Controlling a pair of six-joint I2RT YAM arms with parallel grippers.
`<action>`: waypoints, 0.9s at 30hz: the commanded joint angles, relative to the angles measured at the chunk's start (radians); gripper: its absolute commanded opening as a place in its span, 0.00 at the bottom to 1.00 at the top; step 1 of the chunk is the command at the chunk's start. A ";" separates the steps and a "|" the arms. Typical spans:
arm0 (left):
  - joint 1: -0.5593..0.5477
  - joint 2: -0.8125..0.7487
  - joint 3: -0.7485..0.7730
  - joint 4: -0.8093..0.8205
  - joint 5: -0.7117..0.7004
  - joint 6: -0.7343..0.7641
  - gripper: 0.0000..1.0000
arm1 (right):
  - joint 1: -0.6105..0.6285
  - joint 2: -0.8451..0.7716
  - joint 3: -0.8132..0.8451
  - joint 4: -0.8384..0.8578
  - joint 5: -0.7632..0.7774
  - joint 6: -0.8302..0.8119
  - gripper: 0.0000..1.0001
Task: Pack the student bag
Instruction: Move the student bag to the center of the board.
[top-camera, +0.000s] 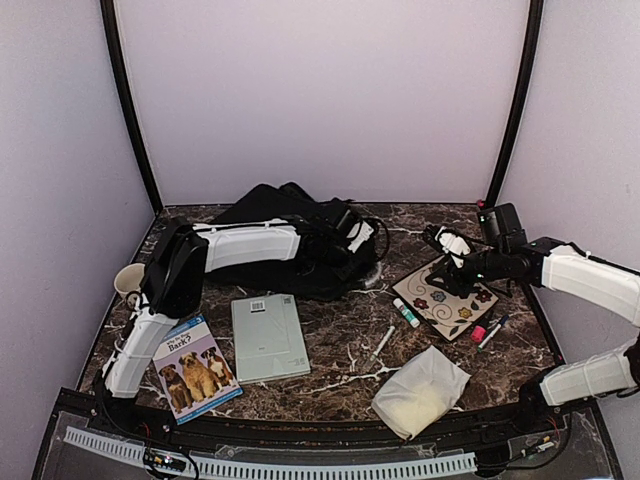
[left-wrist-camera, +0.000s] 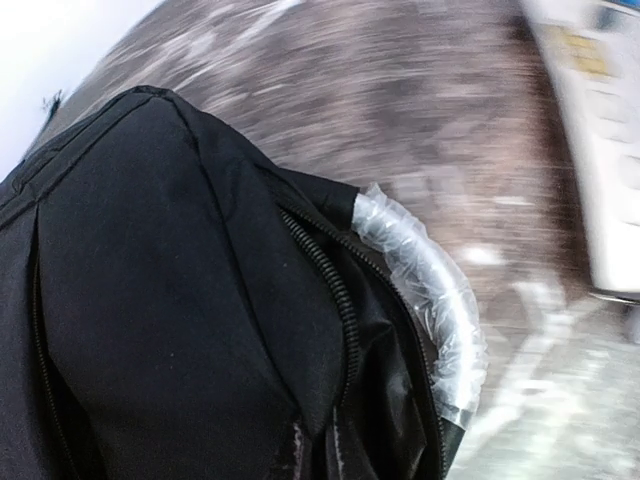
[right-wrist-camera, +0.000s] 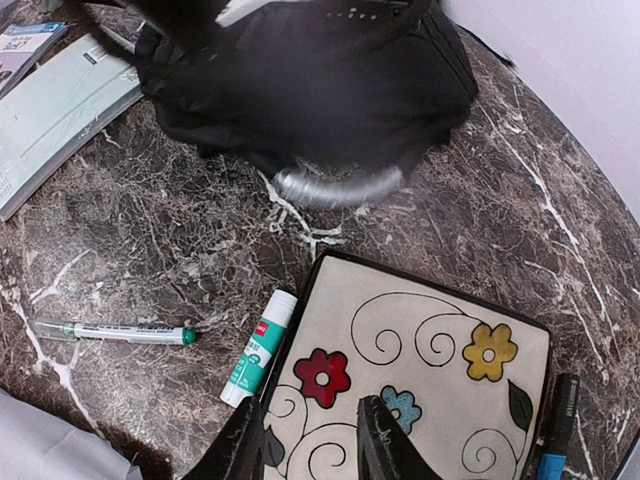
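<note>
The student bag (left-wrist-camera: 150, 300) perhaps holds plastic (left-wrist-camera: 425, 290); left jaws pressed together, right jaws spread.

Dark marbled desk (top-camera: 340, 350): student bag (top-camera: 270, 205) far centre, dog book (top-camera: 195, 368) near left, grey book (top-camera: 268, 337) centre, flowered pad (top-camera: 450, 300) right.

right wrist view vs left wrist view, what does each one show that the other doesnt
Only right wrist: its own fingers above a flowered pouch, a glue stick, a pen and a marker. Only left wrist: a zipper up close. Both: the black bag, a plastic-wrapped piece at its edge and the marble table.
</note>
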 joint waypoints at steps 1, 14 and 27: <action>-0.038 -0.146 -0.071 0.070 0.258 0.125 0.00 | -0.008 0.000 -0.015 0.020 0.004 -0.010 0.33; -0.050 -0.480 -0.596 0.151 0.213 0.378 0.00 | -0.010 0.006 -0.013 0.021 -0.009 -0.011 0.32; -0.044 -0.607 -0.710 0.144 0.172 0.348 0.14 | -0.009 0.010 -0.006 0.025 -0.023 0.002 0.32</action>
